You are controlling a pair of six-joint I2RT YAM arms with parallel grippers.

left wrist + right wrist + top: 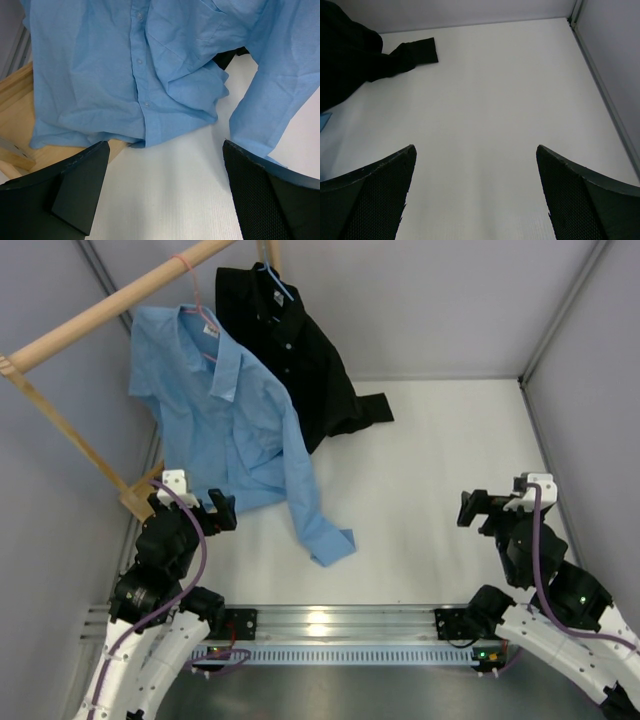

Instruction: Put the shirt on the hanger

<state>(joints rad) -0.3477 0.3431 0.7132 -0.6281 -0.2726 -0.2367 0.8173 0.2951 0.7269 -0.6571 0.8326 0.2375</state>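
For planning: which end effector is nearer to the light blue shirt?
Left. The left end effector hangs close beside the shirt; the right end effector is far off, across the table.

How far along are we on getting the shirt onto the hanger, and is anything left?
Looks done: the shirt hangs from the hanger, which is hooked over the wooden rail. Nothing is in hand: the left gripper and right gripper both show open, empty jaws, clear of the cloth. Left, at most: one sleeve trails onto the table, and I cannot tell whether both shoulders sit squarely.
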